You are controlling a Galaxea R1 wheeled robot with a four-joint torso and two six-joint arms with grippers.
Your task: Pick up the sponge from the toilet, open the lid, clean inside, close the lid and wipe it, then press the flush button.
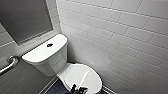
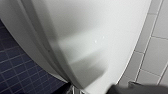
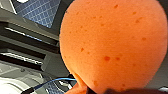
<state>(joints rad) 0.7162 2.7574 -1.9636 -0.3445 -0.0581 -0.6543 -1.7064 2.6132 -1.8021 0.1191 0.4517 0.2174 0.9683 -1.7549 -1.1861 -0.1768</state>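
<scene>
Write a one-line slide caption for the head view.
White toilet, lid down, dark flush button atop its tank, grab bar mounted alongside.

In the head view the toilet loses its front to the bottom edge. A dark gripper shows there over the lid, mostly cut off, and it belongs to the left arm. The flush button is too small and blurred for any detail. A grab bar runs off the left edge, and a dark panel runs off the top and left edges.

In the left wrist view the toilet's white curve runs past the picture's edges. A blurred dark shape at one edge cannot be identified.

In the right wrist view the sponge is cut off at two edges, its underside hidden.
</scene>
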